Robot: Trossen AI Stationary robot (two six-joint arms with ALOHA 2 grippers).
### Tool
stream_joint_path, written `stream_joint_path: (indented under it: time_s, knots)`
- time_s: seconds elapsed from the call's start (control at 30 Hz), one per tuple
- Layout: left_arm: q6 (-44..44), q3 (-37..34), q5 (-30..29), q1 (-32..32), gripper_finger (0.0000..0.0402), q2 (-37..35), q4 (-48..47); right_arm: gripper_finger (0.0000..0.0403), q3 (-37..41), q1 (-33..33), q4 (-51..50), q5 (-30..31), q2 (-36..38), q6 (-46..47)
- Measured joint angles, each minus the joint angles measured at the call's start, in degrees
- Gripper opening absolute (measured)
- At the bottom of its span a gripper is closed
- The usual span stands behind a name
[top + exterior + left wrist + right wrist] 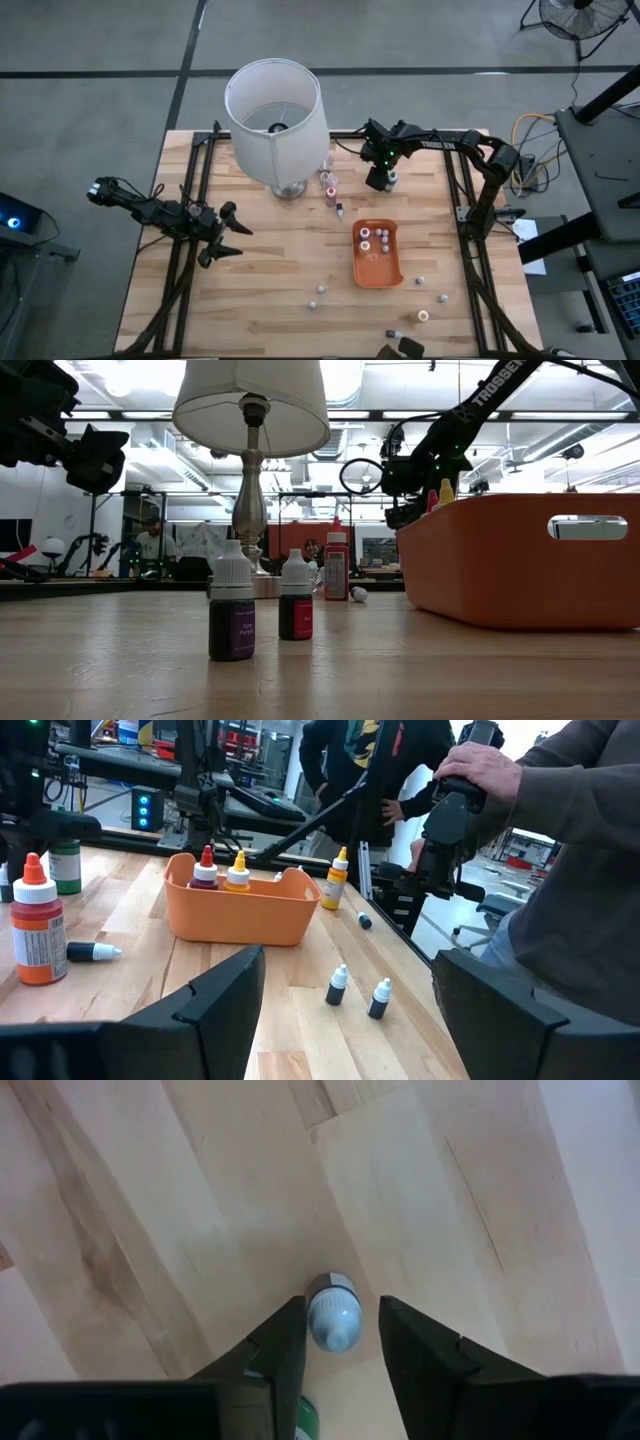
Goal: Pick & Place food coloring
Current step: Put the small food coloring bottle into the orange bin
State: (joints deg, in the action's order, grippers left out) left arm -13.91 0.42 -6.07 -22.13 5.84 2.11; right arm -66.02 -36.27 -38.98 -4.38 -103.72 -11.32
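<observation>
While the left tool [232,232] hangs wide open over the bench's [270,290] left side in the high view, the right tool [381,180] is down at the far edge beside the lamp [275,110], with more bottles in the orange tray [378,274] and scattered nearby. In the right wrist view, its fingers [285,1342] stand narrow around a white-capped bottle [332,1315], one finger touching the cap, the other just off it.

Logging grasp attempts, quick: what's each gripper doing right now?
Left gripper: open, empty.
Right gripper: around a white-capped bottle; grip cannot be told.
</observation>
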Motion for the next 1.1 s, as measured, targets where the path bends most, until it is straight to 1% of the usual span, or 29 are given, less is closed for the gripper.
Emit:
stream_joint_path:
  time_s: [0.17,0.37,0.47,0.63,0.7,0.97,1.1]
  knots:
    - [0.0,0.0,0.0,0.0,0.0258,0.0,0.0,0.0106,0.0,0.0,0.3,0.0,0.0,-0.3]
    - [0.0,0.0,0.0,0.0,0.0258,0.0,0.0,0.0066,-0.1,0.0,0.0,0.0,0.0,-0.2]
    - [0.0,0.0,0.0,0.0,0.0259,0.0,0.0,0.0054,-0.1,0.0,-0.5,0.0,0.1,-0.1]
    - [0.0,0.0,0.0,0.0,0.0259,0.0,0.0,0.0055,-1.1,0.3,-4.3,0.1,0.2,-0.2]
    - [0.0,0.0,0.0,0.0,0.0258,0.0,0.0,0.0055,-2.2,0.7,-5.7,1.2,0.7,-0.3]
    - [0.0,0.0,0.0,0.0,0.0258,0.0,0.0,0.0055,-5.4,1.8,-7.6,3.4,7.0,0.5]
    - [0.0,0.0,0.0,0.0,0.0258,0.0,0.0,0.0055,-5.9,1.8,-9.7,6.6,10.8,1.3]
